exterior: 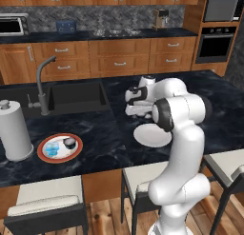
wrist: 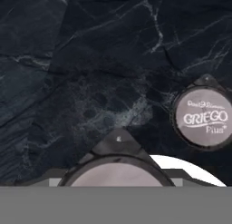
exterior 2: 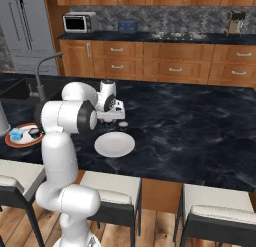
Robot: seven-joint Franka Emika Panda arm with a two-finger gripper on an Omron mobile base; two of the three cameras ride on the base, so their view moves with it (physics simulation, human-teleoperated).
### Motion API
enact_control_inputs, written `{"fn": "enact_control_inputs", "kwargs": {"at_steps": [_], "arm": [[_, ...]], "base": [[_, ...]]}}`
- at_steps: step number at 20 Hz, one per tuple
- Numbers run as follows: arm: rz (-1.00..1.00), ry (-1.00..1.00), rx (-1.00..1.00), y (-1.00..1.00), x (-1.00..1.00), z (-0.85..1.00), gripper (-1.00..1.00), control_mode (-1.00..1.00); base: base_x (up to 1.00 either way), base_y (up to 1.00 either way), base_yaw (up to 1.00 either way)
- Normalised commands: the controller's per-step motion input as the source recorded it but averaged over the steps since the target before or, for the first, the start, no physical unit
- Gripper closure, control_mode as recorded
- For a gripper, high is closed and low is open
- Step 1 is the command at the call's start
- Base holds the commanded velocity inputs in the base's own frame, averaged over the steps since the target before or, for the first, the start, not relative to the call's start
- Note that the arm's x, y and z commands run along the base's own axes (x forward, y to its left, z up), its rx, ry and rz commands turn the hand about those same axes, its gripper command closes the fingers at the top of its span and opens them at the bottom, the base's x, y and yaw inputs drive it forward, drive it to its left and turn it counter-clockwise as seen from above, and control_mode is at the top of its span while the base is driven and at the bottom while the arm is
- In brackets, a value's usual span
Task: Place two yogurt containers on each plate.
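My gripper (wrist: 118, 181) hangs low over the dark counter just behind the plain white plate (exterior 2: 115, 144), shut on a yogurt container (wrist: 118, 172) whose pale lid sits between the fingers. A second dark-rimmed yogurt container (wrist: 206, 116) stands on the counter close beside it (exterior 2: 123, 124). The orange-rimmed plate (exterior: 43, 152) lies far to the left and carries a light blue yogurt container (exterior: 52, 148) and a dark-topped one (exterior: 69, 143). The white plate (exterior: 152, 135) has nothing on it.
A tall paper-towel roll (exterior: 14, 129) stands left of the orange-rimmed plate. Behind that are the sink (exterior: 76, 96) and its faucet (exterior: 43, 84). Stools (exterior: 47, 196) line the counter's near edge. Bare dark counter stretches to the right of the white plate.
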Motion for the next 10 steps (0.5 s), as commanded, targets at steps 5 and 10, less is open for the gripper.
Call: {"fn": "enact_control_inputs", "kwargs": {"at_steps": [5, 10], "arm": [[0.00, -0.04, 0.01, -0.24, -0.99, 0.09, 1.00, -1.00], [0.00, 0.00, -0.02, 0.08, -0.37, -0.30, 1.00, -1.00]], "base": [[0.00, 0.00, 0.00], [0.00, 0.00, 0.00]]}}
